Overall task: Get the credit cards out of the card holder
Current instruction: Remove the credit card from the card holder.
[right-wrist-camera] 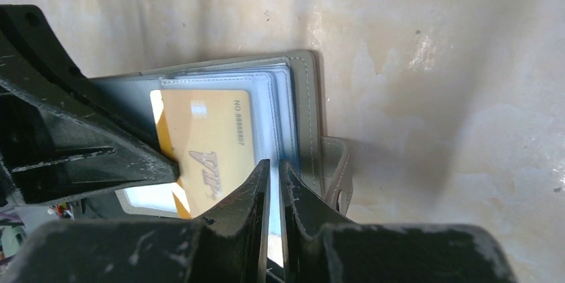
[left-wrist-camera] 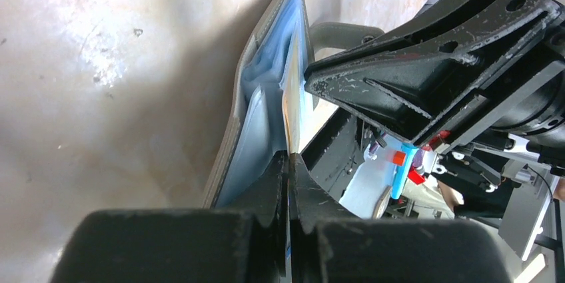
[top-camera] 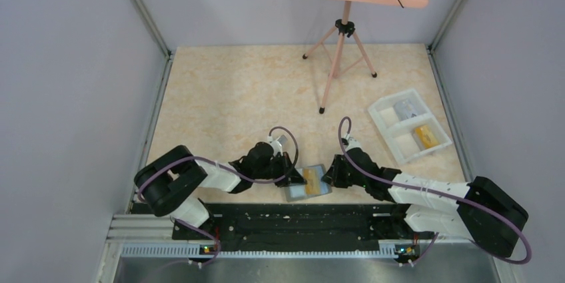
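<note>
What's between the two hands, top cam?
The open card holder with a yellow card showing; left hand pinches the card, right hand the holder. Top view shows it.

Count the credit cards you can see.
3. One yellow card sits in the open card holder; a grey card and a second yellow card lie in separate compartments of the white tray. Others may hide in pockets.

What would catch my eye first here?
The open card holder at the near edge of the table, a yellow card bright against its pale blue pockets. The left gripper seems to pinch that card, the right gripper a pocket's edge. Farther back stands a pink tripod stand.
</note>
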`<action>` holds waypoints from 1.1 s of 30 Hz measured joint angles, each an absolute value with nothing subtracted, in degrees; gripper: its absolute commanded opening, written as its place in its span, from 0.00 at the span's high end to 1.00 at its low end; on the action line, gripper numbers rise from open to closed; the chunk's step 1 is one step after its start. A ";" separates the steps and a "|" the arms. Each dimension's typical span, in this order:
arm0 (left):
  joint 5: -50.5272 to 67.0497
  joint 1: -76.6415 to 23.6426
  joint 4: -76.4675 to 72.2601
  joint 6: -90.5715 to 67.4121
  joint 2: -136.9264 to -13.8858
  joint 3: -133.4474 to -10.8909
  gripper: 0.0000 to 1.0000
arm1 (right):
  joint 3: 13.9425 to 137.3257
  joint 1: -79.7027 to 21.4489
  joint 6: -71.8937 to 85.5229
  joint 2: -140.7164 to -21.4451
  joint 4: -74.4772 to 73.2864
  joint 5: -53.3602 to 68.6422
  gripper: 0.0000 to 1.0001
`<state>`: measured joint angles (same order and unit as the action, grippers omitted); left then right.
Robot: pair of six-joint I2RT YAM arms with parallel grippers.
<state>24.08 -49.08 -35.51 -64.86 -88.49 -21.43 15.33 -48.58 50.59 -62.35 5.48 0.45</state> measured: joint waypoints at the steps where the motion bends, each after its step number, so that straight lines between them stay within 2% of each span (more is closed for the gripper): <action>1: 24.08 -49.01 -35.38 -64.88 -87.96 -21.15 1.00 | 15.33 -48.58 50.59 -62.15 5.13 0.21 0.90; 16: 24.18 -45.47 -29.41 -65.23 -79.94 -18.17 1.00 | 15.38 -48.51 50.54 -61.80 4.47 -0.71 0.90; 26: 20.75 -44.12 -19.99 -64.71 -66.02 -16.60 1.00 | 17.85 -48.31 49.01 -60.80 -1.23 -1.56 0.88; 33: 15.18 -43.99 -11.86 -64.79 -54.81 -16.60 1.00 | 19.22 -48.21 48.77 -56.10 -4.05 -1.10 0.71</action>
